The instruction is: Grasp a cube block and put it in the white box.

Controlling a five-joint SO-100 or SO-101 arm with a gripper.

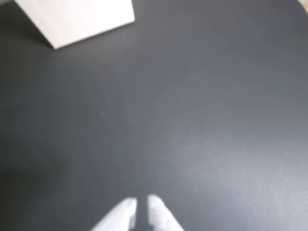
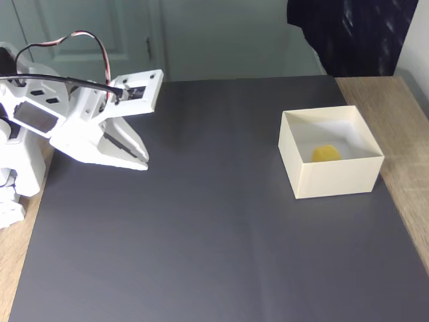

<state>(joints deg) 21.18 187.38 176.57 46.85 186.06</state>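
The white box [image 2: 333, 176] stands on the right side of the dark mat in the fixed view, and the yellow cube block [image 2: 326, 153] lies inside it near the front wall. One corner of the box [image 1: 82, 19] shows blurred at the top left of the wrist view. My white gripper [image 2: 142, 161] hangs above the left part of the mat, far from the box. In the wrist view its two fingertips [image 1: 142, 206] sit almost together at the bottom edge, shut with nothing between them.
A dark grey mat [image 2: 201, 228] covers most of the wooden table [image 2: 402, 141]. The arm's white base [image 2: 17, 168] stands at the left edge. A dark cloth [image 2: 355, 33] hangs at the back right, and a pale door is behind the table.
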